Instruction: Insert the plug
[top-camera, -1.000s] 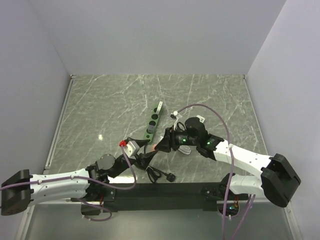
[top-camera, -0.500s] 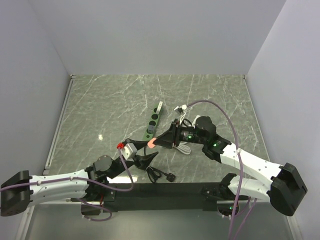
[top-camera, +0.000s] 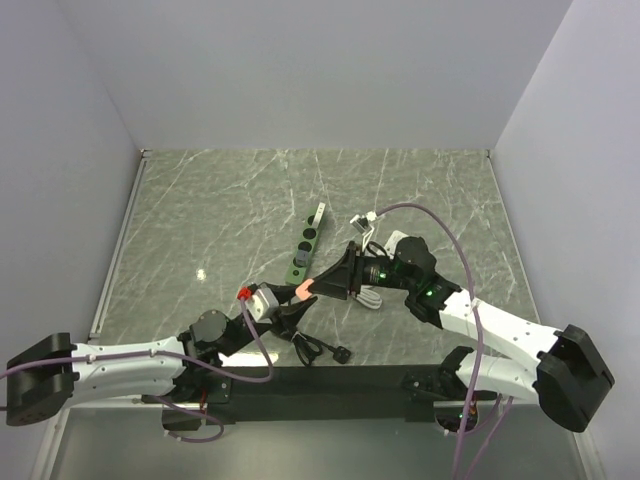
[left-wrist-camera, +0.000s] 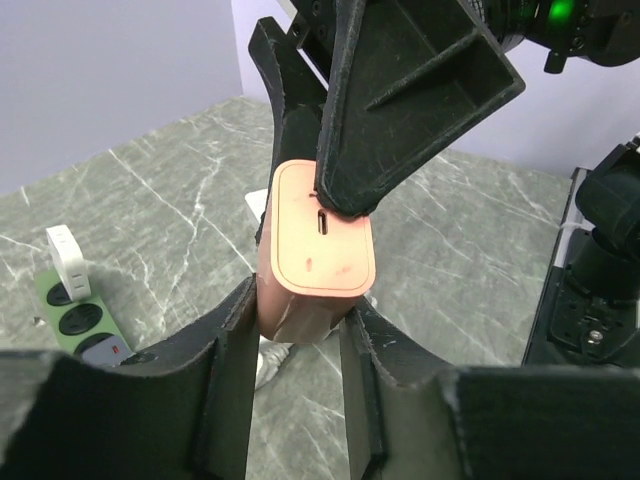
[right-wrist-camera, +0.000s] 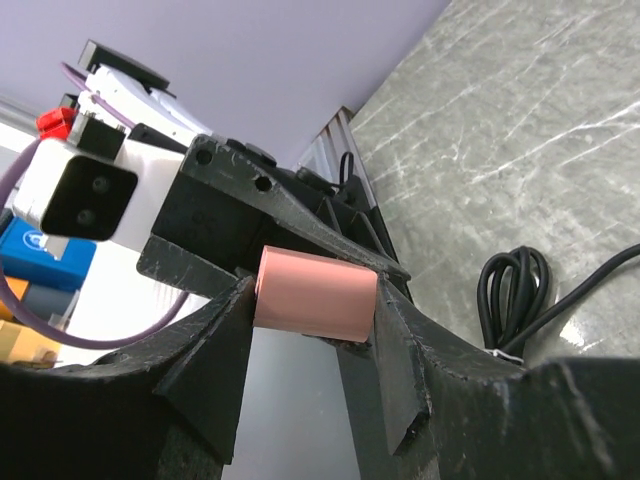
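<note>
The left gripper (left-wrist-camera: 300, 318) is clamped on the lower part of a pink adapter (left-wrist-camera: 318, 235), one finger pressed flat against each side. This shows in the lower middle of the left wrist view. The adapter's rounded end face points up at the camera and has a small slot in it. The right gripper (right-wrist-camera: 312, 310) grasps the same adapter from the opposite end, with a black finger on either side of it. In the left wrist view one of those fingers reaches down over the slotted face.

In the overhead view the adapter sits just below centre, off the marble table (top-camera: 200, 220), by the lower end of a green power strip (top-camera: 302, 252). The strip lies slanted and has a white plug (top-camera: 316, 213) at its upper end. A coiled black cable (top-camera: 315, 348) lies near the bottom edge.
</note>
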